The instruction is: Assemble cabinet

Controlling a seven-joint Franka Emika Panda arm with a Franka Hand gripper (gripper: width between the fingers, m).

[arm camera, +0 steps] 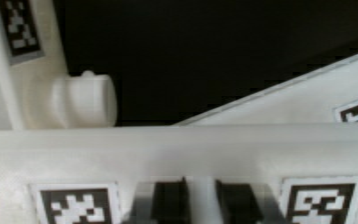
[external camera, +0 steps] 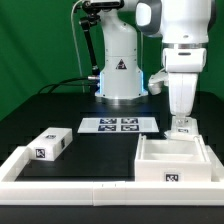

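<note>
The cabinet (external camera: 172,160) looks part-built; one loose panel (external camera: 50,143) lies well apart, seemingly unfitted; the gripper (external camera: 183,125) sits at its far wall, fingers nearly together.

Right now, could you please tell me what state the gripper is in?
Gripper: the fingers are nearly together at the far wall of the cabinet; whether they actually clamp it cannot be told.
</note>
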